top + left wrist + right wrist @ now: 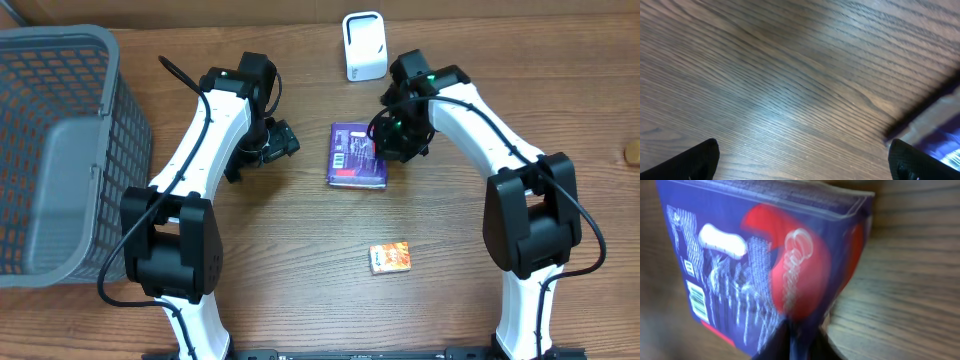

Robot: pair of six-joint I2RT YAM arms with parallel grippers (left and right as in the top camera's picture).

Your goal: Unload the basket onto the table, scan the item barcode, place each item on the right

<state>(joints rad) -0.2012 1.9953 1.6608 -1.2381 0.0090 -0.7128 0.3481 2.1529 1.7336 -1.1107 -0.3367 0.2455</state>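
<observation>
**A:** Where is the purple package (352, 155)?

**B:** It is about in the middle of the counter (300, 270), a little nearer to the far edge. The face with the barcode looks up. The white scanner (364, 45) stands at the far edge, apart from the package.

**A:** And the right tool (393, 140)?

**B:** It is at the right side of the package. Its fingers are pressed together on that edge and pinch it. The wrist view is blurred, but the package fills much of it.

**A:** What about the left tool (280, 143)?

**B:** It is spread wide and holds nothing. It is near the left side of the package and does not touch it.

**A:** Anything else?

**B:** A small orange box (390, 258) lies toward the near edge, and a grey basket (60, 35) is at the left edge.
</observation>
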